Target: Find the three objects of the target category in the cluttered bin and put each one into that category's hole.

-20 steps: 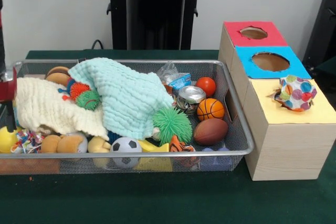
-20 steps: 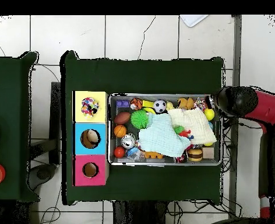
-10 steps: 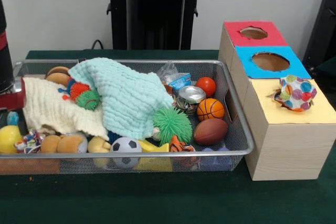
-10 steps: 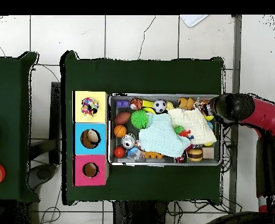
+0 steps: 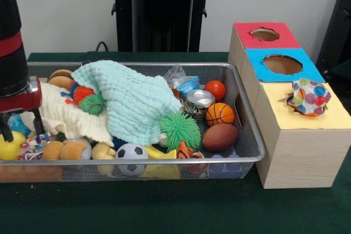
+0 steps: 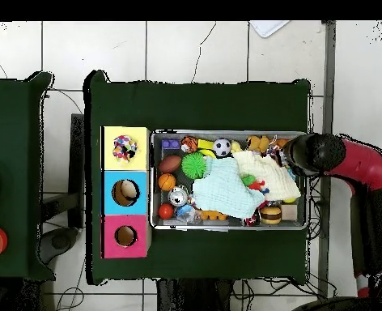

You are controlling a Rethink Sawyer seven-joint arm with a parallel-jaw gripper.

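Gripper (image 5: 21,126) open just above yellow ball (image 5: 9,147).

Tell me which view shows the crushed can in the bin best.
The front view: the can lies with its silver top facing the camera, between the mint cloth and the basketball. The overhead view shows only a small silver disc.

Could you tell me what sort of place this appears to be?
Probably a robotics lab test station: a green-covered table on a tiled floor, holding a wire bin of toys and a sorting box with coloured holes, worked by a red robot arm.
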